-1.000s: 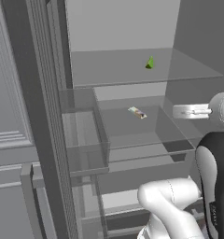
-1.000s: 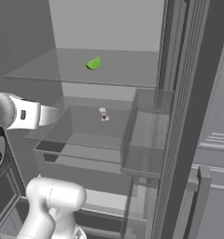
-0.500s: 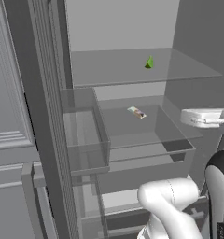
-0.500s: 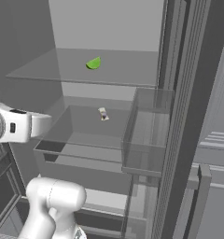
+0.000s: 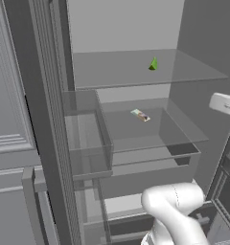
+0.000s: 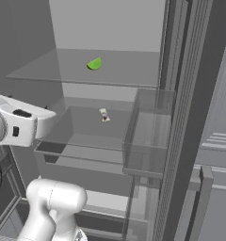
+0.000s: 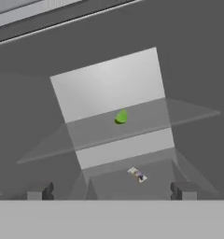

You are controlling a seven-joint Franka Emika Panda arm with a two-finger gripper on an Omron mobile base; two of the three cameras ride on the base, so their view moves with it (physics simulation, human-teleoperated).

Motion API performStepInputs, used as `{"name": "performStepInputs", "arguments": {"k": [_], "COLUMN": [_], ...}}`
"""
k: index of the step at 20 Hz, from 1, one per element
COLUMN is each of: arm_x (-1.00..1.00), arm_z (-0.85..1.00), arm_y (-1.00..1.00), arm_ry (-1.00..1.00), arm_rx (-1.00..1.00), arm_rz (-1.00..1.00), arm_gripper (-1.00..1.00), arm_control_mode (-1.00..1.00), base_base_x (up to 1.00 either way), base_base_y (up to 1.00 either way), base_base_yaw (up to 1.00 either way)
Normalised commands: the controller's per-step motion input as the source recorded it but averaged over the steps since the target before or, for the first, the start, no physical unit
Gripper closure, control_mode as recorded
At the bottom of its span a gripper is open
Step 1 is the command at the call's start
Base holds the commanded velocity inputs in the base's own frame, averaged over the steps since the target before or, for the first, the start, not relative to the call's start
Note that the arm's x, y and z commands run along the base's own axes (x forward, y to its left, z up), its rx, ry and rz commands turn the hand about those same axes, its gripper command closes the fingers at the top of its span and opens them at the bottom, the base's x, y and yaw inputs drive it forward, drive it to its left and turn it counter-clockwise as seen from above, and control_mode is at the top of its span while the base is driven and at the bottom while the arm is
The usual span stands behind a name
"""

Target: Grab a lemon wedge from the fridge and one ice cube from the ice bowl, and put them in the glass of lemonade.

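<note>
The fridge (image 5: 121, 24) stands open, its grey inside facing me. On the upper glass shelf (image 5: 112, 72) lies the lemon wedge (image 5: 154, 63), small and yellow-green; it also shows as the wedge (image 6: 94, 63) and the wedge (image 7: 121, 116). My gripper (image 7: 111, 192) is open, with nothing between its fingertips (image 7: 39, 192). It hangs well back from the shelves, below the wedge's height and pointing at it. The white hand (image 6: 16, 124) sits in front of the fridge on the arm's side. The ice bowl, ice cube and glass of lemonade are out of view.
A flat whitish-brown scrap (image 5: 140, 115) lies on the lower glass shelf (image 5: 136, 129). See-through door bins (image 5: 86, 134) hang on the open door's inner side, close to the shelves. A second door edge (image 6: 190, 117) stands at the right.
The hand has drawn back from the shelves toward the arm's side and slightly up. The wedge, the scrap and the fridge have not moved.
</note>
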Motion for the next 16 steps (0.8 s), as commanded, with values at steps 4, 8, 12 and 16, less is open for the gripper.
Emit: {"name": "performStepInputs", "arguments": {"k": [4,8,12,16], "arm_x": [-0.39,0.51,1.00,0.98], "arm_z": [1.00,0.58,-0.40,-0.46], "arm_y": [0.00,0.17,0.08,0.00], "arm_ry": [0.16,0.50,0.25,0.05], "arm_rx": [-0.02,-0.24,-0.14,-0.02], "arm_rz": [0.00,0.00,-0.04,-0.07], "arm_gripper": [-1.00,-1.00,-1.00,-1.00], "arm_control_mode": [-1.00,-1.00,-1.00,-1.00], "base_base_x": [0.00,0.00,0.00,0.00], "base_base_y": [0.00,0.00,0.00,0.00], "base_base_yaw": [0.00,0.00,0.00,0.00]}}
